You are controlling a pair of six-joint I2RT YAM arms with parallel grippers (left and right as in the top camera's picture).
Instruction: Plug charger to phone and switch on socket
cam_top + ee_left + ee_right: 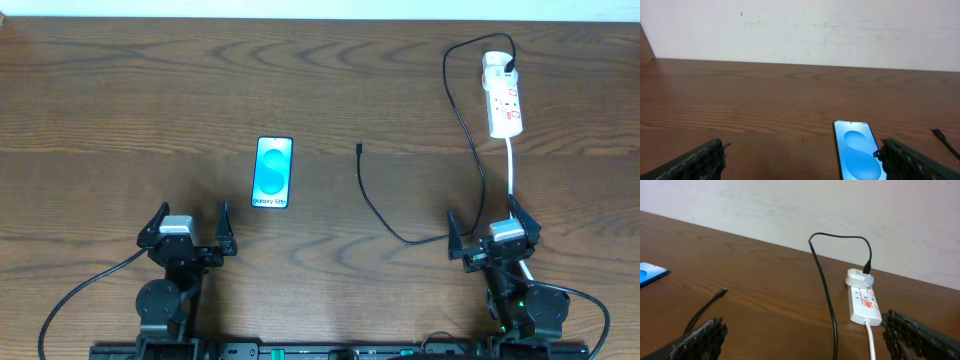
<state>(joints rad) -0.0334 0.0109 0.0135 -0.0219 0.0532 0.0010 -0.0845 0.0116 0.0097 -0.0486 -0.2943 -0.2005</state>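
Finding the phone (273, 173) flat and screen-up on the table (120, 110), one short edge turned toward the arms, probably to present its port to an approaching plug. Seeing the left gripper (192, 215) on the near side of the phone and a little left of it, spread wide, holding nothing, well placed to steady the phone. Seeing the right gripper (483, 214) well to the right of the phone, equally wide and empty. Noting the charger (825, 292) lying loose to the right of the phone, its plug tip (359, 151) apart from the phone and roughly level with its far end, free for picking up. Tracing that cable onward to the socket (503, 95), farther right of the phone and beyond it, with a black plug (867, 270) seated in it. Judging nothing begun yet; cannot read the switch position.
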